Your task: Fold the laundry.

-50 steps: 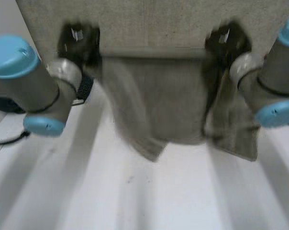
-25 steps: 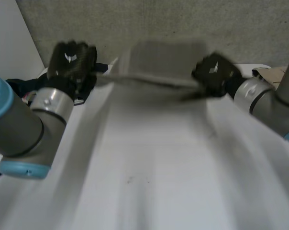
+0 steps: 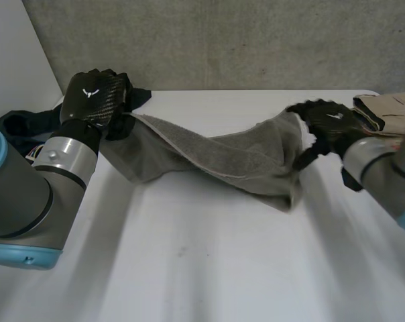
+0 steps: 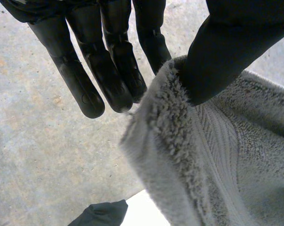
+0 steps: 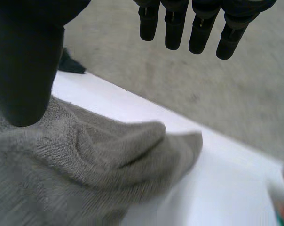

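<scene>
A grey towel lies stretched and rumpled across the far part of the white table. My left hand is at its left corner. In the left wrist view the thumb presses the towel's thick edge against the straight fingers, so that hand is shut on the towel. My right hand is at the towel's right end with its fingers spread. In the right wrist view its fingers are straight, well apart from the thumb, and the towel lies loose below the thumb.
A folded beige cloth sits at the far right corner of the table. A dark garment lies on the table's far left corner, behind my left arm. A grey wall stands right behind the table.
Both arms have swung the towel from hanging up in front of the head camera out onto the far part of the table. The right hand has opened and let go of its end.
</scene>
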You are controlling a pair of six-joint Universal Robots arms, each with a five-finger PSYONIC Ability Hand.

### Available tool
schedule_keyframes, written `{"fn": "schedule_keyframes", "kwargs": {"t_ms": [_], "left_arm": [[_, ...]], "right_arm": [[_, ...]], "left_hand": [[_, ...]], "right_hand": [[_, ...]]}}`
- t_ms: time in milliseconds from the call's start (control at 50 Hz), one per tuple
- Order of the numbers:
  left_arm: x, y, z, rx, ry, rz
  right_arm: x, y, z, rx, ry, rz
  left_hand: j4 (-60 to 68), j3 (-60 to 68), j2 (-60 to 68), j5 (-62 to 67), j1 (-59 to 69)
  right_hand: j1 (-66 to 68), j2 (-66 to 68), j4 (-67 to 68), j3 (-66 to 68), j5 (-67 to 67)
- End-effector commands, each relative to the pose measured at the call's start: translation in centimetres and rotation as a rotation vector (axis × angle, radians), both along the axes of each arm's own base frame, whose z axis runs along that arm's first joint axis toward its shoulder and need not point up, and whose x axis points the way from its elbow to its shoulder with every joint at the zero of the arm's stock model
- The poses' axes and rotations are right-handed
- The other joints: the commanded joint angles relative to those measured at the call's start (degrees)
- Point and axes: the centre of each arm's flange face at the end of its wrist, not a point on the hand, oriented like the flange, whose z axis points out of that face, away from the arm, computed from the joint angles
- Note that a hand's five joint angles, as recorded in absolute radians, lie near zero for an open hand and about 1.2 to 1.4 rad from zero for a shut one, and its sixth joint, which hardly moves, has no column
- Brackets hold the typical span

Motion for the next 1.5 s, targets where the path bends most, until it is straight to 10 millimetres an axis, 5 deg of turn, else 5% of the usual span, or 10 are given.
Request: {"fn": "schedule_keyframes", "kwargs": {"t_ms": [20,480,600,720,860,1040,1140,1340,1400,1500], "left_arm": [[0.0,0.0,0.1,0.007,0.021,-0.004],[1.3,-0.4,0.7,-0.006,0.031,0.032],[1.4,-0.2,1.1,-0.012,0.044,0.035],[2.2,0.0,3.0,-0.056,0.079,0.056],[3.6,1.2,7.3,-0.176,0.132,0.075],[4.3,2.6,9.5,-0.189,0.134,0.075],[4.3,1.2,6.2,-0.017,0.028,0.099],[1.9,-4.5,-4.6,0.222,-0.344,0.095],[1.0,-6.5,-4.3,0.167,-0.359,0.093],[-1.1,-10.1,2.7,-0.155,-0.232,0.117]], "right_arm": [[-3.0,2.2,-2.6,0.272,-0.019,-0.114],[1.4,2.7,-10.3,0.245,0.113,-0.002],[1.4,0.5,-10.6,0.134,0.113,-0.058],[0.9,-1.4,-7.6,-0.004,0.115,-0.106],[-0.3,-0.3,6.2,-0.365,0.133,-0.085],[-2.2,2.0,13.8,-0.461,0.329,-0.037],[-3.5,1.5,12.5,-0.372,0.509,-0.022],[-2.8,-1.6,3.0,-0.131,0.783,0.102],[-2.1,-4.1,2.8,-0.208,0.787,0.041],[-0.5,-7.4,6.9,-0.514,0.693,-0.114]], "left_hand": [[11.1,11.5,11.3,13.8,12.8],[11.1,11.5,11.3,13.8,12.8],[11.1,11.5,11.3,13.8,12.8],[11.1,11.5,11.3,13.8,12.8],[11.1,11.5,11.3,13.8,12.8],[11.1,11.5,11.3,13.8,12.8],[11.1,11.5,11.3,13.8,12.8],[11.1,11.5,11.3,13.8,12.8],[11.1,11.5,11.3,13.8,12.8],[11.1,11.5,11.3,13.8,12.8]], "right_hand": [[2.3,2.8,3.1,3.1,4.0],[18.1,18.6,18.9,18.9,19.8],[64.4,64.9,65.2,65.2,66.1],[64.5,65.0,65.3,65.3,66.2],[64.5,65.0,65.3,65.3,66.2],[64.5,65.0,65.3,65.3,66.2],[64.5,65.0,65.3,65.3,66.2],[64.5,65.0,65.3,65.3,66.2],[64.5,65.0,65.3,65.3,66.2],[64.5,65.0,65.3,65.3,66.2]]}}
